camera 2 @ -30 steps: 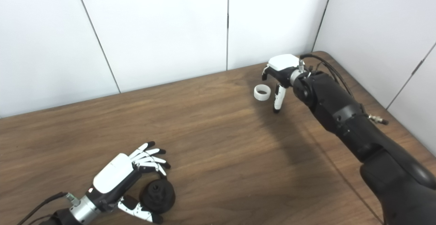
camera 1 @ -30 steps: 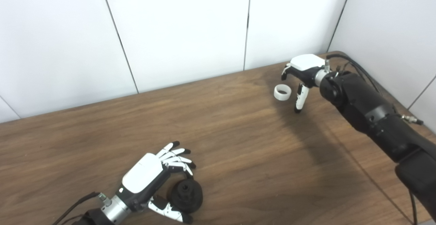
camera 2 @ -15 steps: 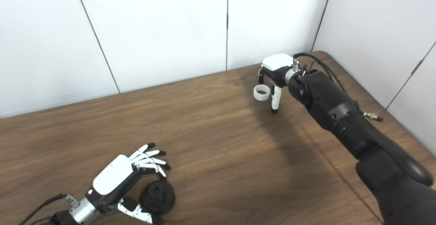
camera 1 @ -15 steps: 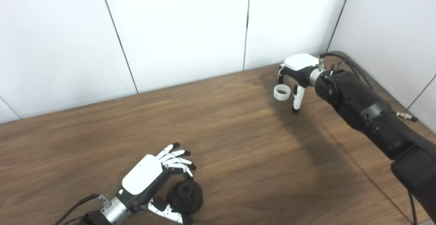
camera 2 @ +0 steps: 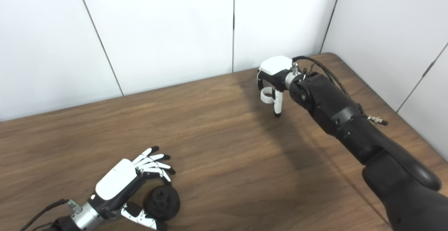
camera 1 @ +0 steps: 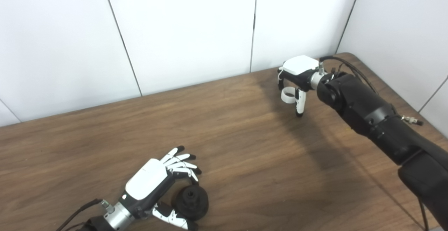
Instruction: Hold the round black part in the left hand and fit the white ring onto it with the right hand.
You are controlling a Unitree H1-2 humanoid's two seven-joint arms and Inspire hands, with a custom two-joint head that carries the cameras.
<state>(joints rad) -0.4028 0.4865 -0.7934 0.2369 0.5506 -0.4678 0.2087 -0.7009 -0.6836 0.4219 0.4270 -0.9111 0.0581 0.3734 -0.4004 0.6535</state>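
Note:
The round black part (camera 1: 191, 197) lies on the wooden table (camera 1: 245, 147) near the front edge. My left hand (camera 1: 151, 182) is open around it, its fingers spread above the far side and its thumb on the near side. The white ring (camera 1: 287, 96) sits on the table at the back right. My right hand (camera 1: 298, 70) hangs over it, palm down and open. Its fingers curl down on the ring's far left side and its thumb points down on the ring's right side. The thumb hides part of the ring, and I cannot tell if anything touches it.
White wall panels (camera 1: 192, 31) stand close behind the table and along its right side. My black right forearm (camera 1: 371, 115), with cables on it, stretches over the table's right part. The table's rounded back right corner (camera 2: 327, 54) lies just behind the right hand.
My right hand has moved left, from beside the ring to over it, so fingers and thumb now straddle it. The ring, the black part and my left hand have stayed put.

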